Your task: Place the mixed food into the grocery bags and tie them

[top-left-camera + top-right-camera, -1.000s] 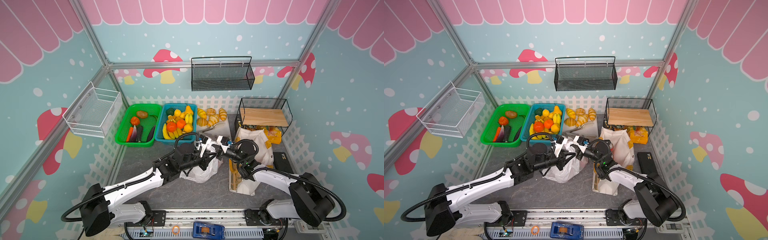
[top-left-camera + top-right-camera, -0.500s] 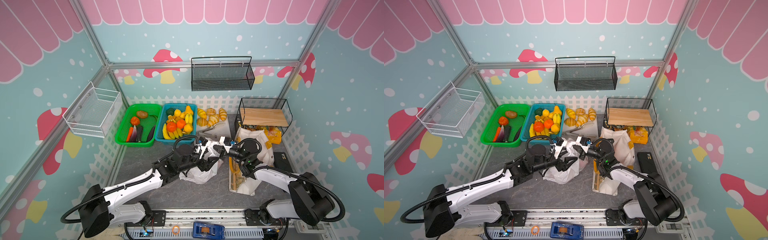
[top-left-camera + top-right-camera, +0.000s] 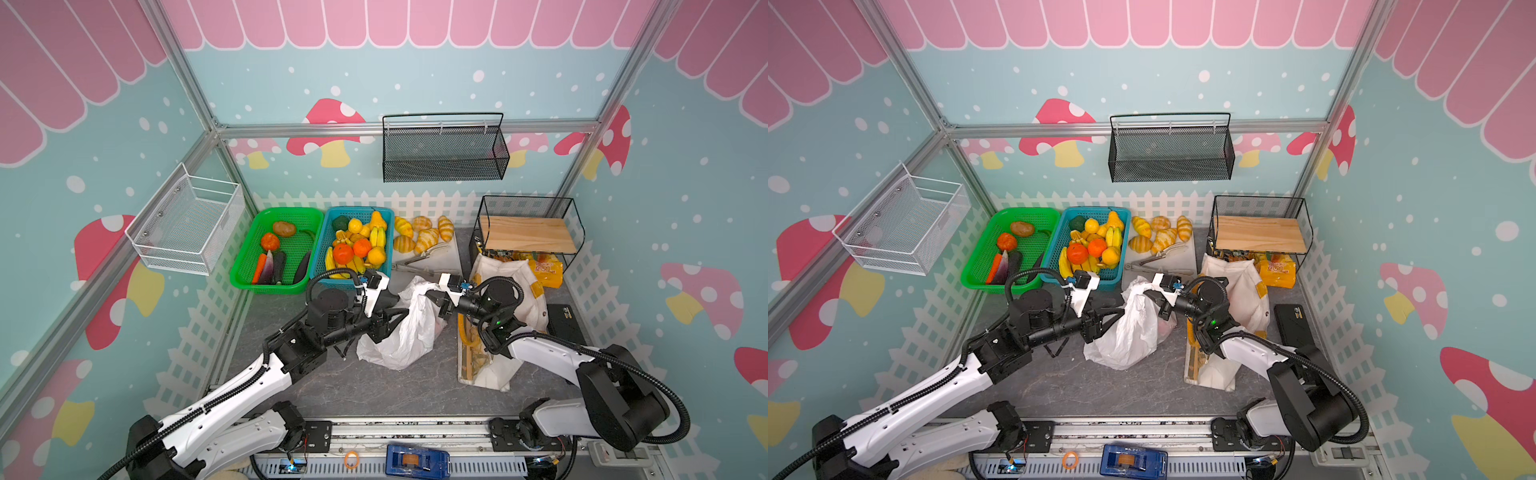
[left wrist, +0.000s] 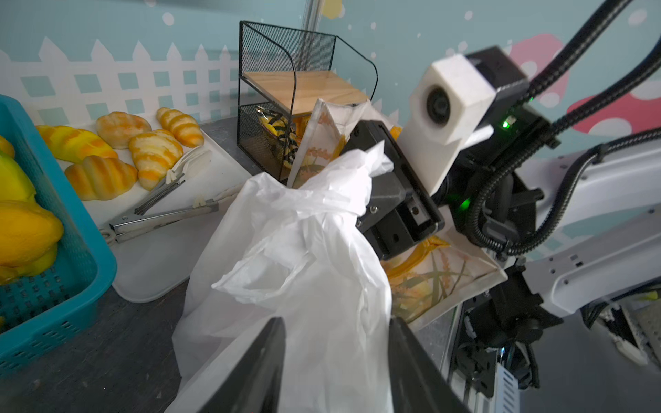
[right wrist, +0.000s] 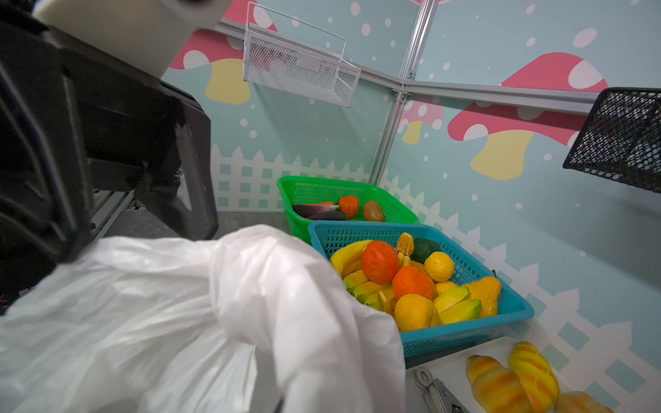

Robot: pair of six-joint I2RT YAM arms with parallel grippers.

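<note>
Between the blue basket (image 3: 357, 210) and the tote bag (image 3: 513, 286), the plastic bag (image 3: 399, 338) is sitting bunched up on the gray table (image 3: 374, 386). I am holding its twisted top with my right gripper (image 3: 431, 296), the jaws clamped tight on the plastic. My left gripper (image 3: 395, 318) is pushing in against the bag's other side. Its fingers (image 4: 275, 357) are standing apart with loose plastic lying between them, not pinched.
</note>
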